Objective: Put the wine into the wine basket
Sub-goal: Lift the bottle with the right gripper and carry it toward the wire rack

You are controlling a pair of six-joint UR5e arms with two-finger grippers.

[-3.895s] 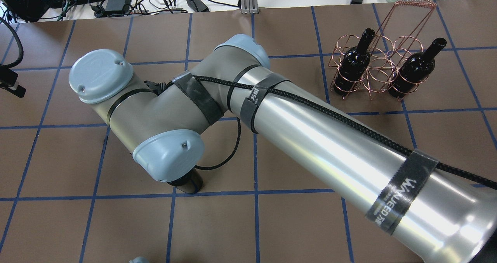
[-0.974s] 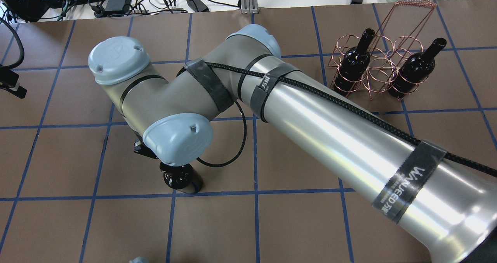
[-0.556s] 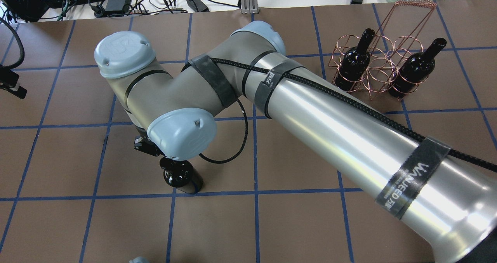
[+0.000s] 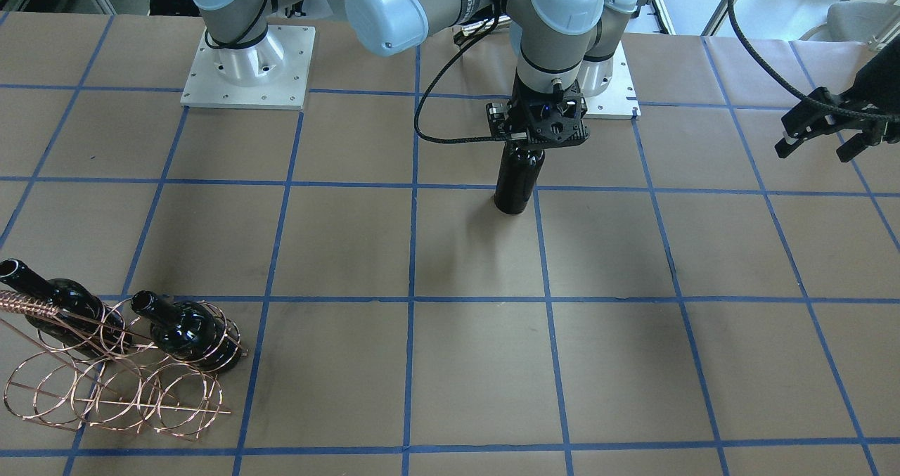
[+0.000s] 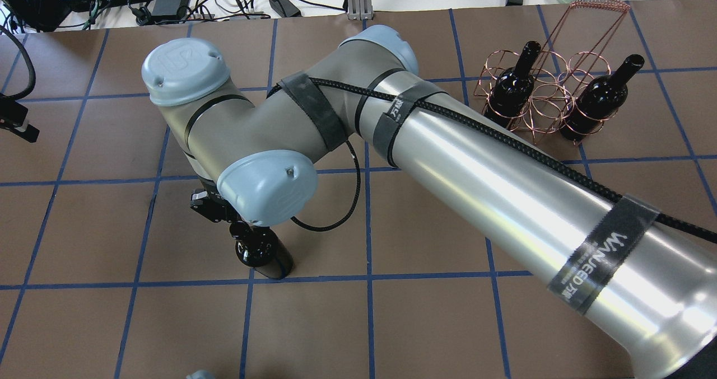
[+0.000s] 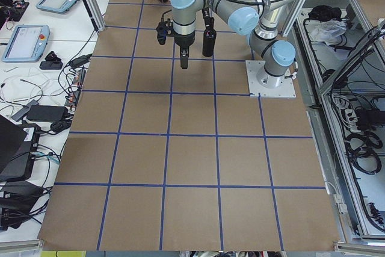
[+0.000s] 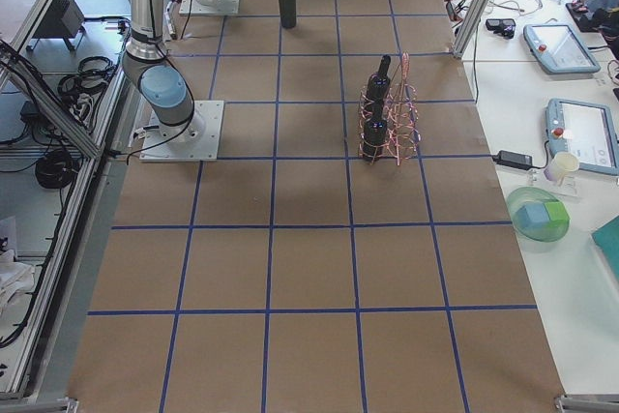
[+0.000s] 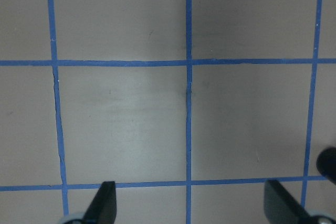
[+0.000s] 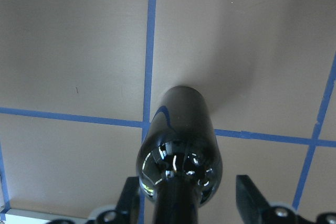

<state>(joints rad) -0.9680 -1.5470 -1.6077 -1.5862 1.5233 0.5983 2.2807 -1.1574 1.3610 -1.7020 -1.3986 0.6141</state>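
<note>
Brown paper table (image 4: 633, 363) gridded with blue tape (image 4: 413, 251) — right gripper (image 9: 188, 198) straddles the wine (image 9: 181, 145) unclamped, left gripper (image 8: 191, 203) spread wide.

The table (image 4: 478, 363) is covered with brown paper (blue tape marks it into squares). Set on it are the wine basket (image 4: 116, 391), holding two bottles (image 4: 184, 332), a lone upright wine bottle (image 4: 517, 181) well apart, and two metal mounting plates (image 4: 281, 75).

Polished silver tubes (image 5: 493, 200) meet grey joint housings (image 5: 263, 121) capped with pale blue discs (image 5: 185, 71) bearing small screws (image 5: 287, 171). A braided black cable (image 5: 504, 146), strapped by white-lettered black bands (image 5: 602, 270), loops beside the black right end effector (image 4: 538, 135).
</note>
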